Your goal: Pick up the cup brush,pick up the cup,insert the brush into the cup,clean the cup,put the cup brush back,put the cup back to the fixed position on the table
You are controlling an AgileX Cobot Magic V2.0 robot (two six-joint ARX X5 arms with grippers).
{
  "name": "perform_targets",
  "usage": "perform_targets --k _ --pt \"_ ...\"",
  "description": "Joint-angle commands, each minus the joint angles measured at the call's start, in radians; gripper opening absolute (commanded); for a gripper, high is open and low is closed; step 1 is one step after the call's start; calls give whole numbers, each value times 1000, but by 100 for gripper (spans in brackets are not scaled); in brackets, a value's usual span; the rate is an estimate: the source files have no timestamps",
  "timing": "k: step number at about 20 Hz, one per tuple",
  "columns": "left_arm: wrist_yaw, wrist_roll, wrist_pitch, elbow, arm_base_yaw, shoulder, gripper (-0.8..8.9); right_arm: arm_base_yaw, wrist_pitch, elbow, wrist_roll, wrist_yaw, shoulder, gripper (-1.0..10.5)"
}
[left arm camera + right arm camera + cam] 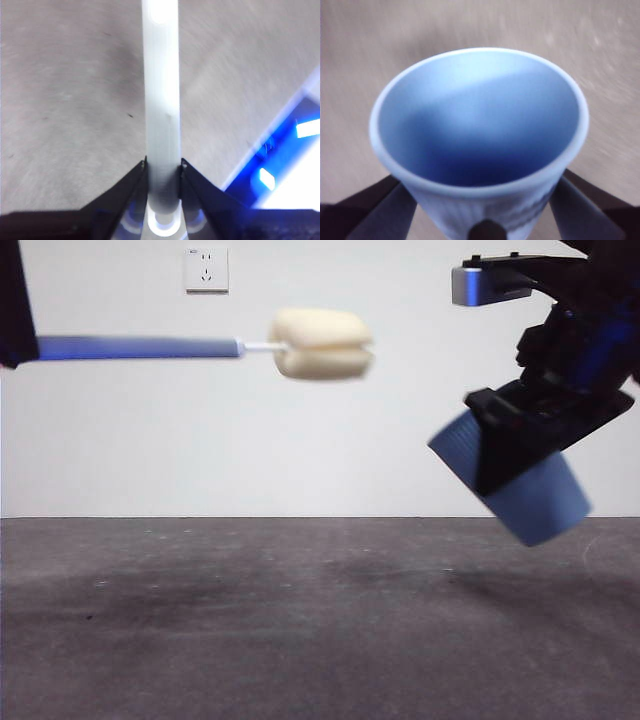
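Plain white wall, dark table (300, 640) below. Left gripper (163, 167) clamps the cup brush (320, 344) held level; right gripper (482, 200) grips the tilted cup (520, 480) (both airborne, well apart). Misaligned sponge could jam on the rim.

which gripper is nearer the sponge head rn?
Right. The left gripper is shut on the cup brush handle, with the sponge head at that handle's far end. The right gripper holds the cup tilted, off to the side across a shorter gap.
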Motion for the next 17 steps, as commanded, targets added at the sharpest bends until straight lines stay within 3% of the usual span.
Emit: perform_targets --k 1,5,9,17 --pt "26 156 -19 -5 3 31 -8 26 -81 29 -223 72 0 -13" --pt "71 183 -23 -5 0 68 -8 76 -142 39 -397 156 1 -13" --pt "100 182 -22 -5 -33 98 -9 154 -143 39 -520 238 2 -13" --pt "100 129 18 -5 -85 167 -9 218 -154 39 -592 302 3 -13"
